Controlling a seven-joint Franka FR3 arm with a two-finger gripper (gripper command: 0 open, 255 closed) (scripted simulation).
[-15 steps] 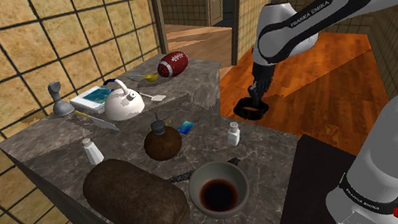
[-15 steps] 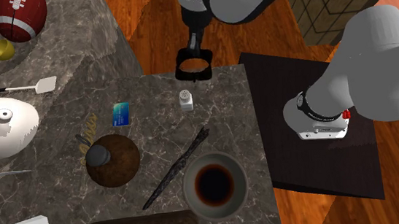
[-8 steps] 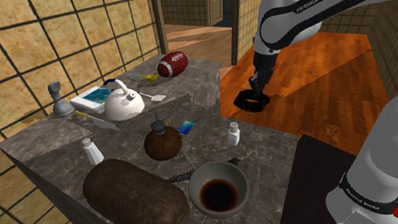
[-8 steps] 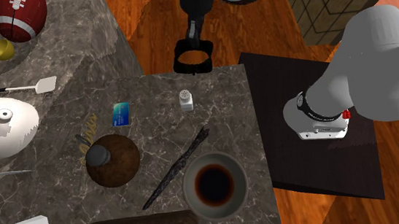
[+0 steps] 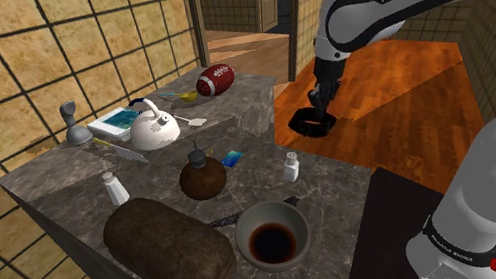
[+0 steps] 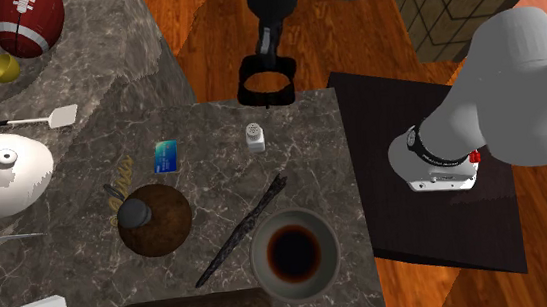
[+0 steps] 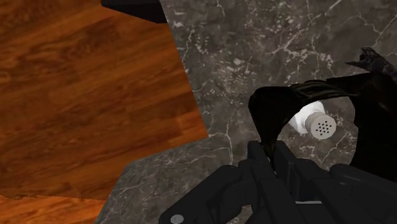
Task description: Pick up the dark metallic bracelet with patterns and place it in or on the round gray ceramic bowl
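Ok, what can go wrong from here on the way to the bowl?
1. The bracelet hangs from the gripper at the counter edge, beside the wooden floor; if it slips, it may fall off the counter.
2. The white shaker stands between it and the bowl; a low path could knock it over.

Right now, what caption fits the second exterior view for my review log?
Gripper holds the black bracelet beside the marble counter's edge, apart from the gray bowl.
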